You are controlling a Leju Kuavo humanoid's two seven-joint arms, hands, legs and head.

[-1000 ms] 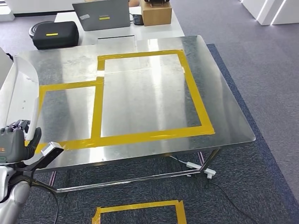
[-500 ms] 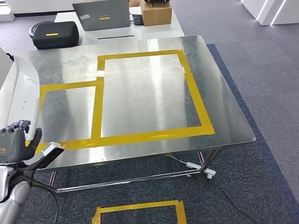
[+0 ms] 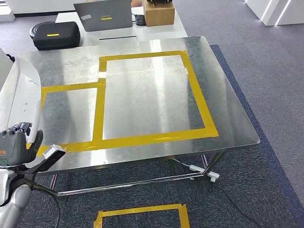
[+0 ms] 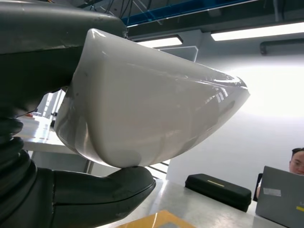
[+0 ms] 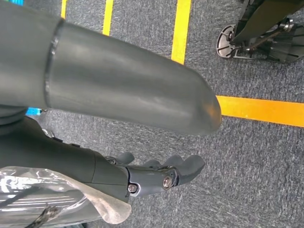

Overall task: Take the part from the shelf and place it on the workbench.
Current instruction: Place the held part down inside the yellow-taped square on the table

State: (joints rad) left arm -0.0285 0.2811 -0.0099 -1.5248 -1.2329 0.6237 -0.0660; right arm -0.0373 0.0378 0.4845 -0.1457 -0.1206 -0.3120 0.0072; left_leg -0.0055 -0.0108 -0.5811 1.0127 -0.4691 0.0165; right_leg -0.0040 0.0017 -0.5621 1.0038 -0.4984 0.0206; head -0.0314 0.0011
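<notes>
While the head view shows the left hand [image 3: 16, 145] gripping the white part [image 3: 21, 102] above the steel table's left end, overlapping its yellow tape [image 3: 98, 111], a snag on that edge looks possible. In the left wrist view, the thumb pinches the smooth shell, which might slip. The right hand [image 5: 157, 173] hangs spread, holding nothing, above carpet.

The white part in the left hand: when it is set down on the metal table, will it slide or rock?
The white part looks like a glossy, rigid shell, so it probably slides easily on the polished workbench. Its curved underside may rock. It seems hollow, likely light. The left hand grips one end.
</notes>
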